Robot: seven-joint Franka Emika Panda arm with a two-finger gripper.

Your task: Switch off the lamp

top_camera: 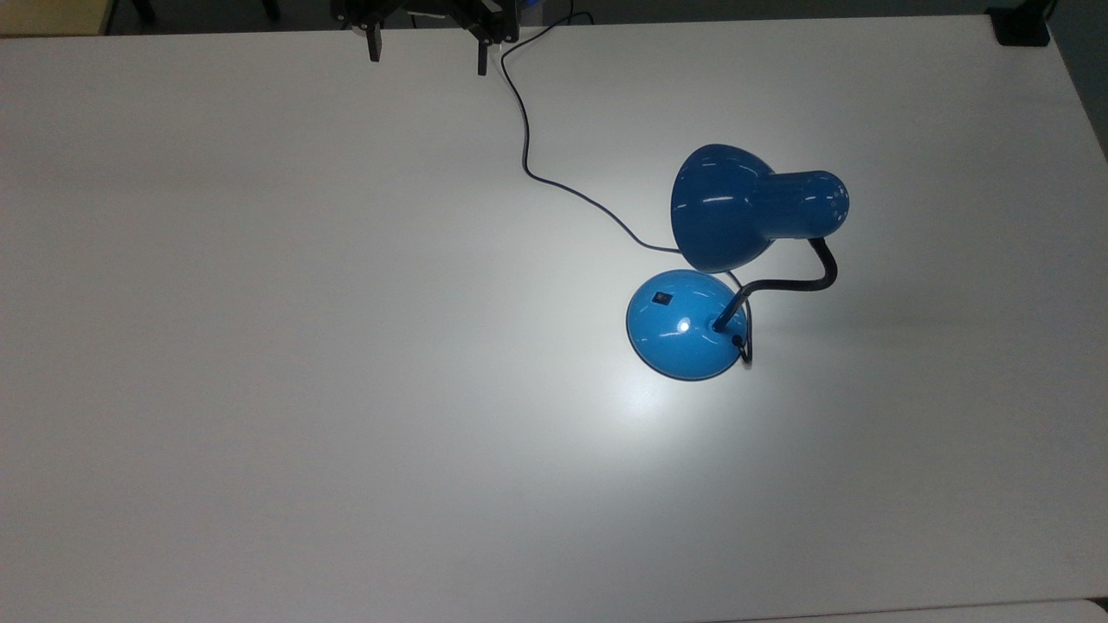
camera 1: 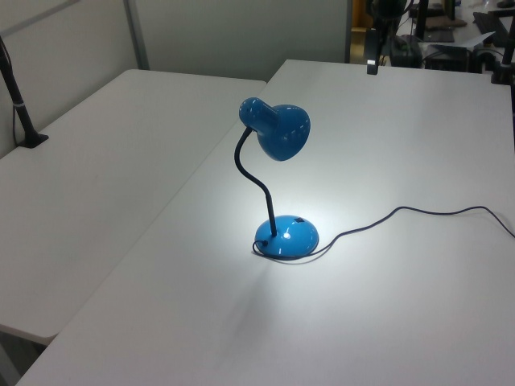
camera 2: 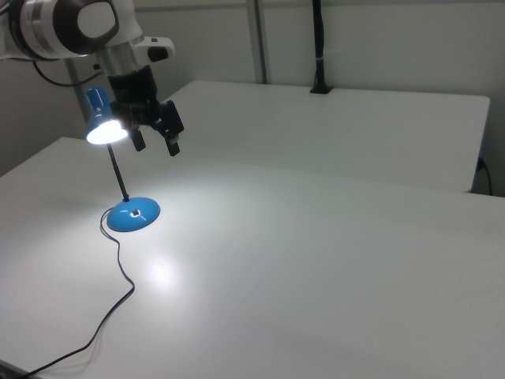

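Gripper [top_camera: 427, 50] hangs at the table's [top_camera: 260, 346] far edge in the top view, fingers spread wide with nothing between them, well apart from the lamp [top_camera: 692, 322]. White tabletop lies bare around the lamp, broadest toward the top view's left. Lit, the lamp stands right of centre in the top view, shade [top_camera: 727, 208] over a bright patch. Its cord [top_camera: 525, 147] trails toward the gripper's edge, and a small black switch [top_camera: 662, 299] sits on the base.
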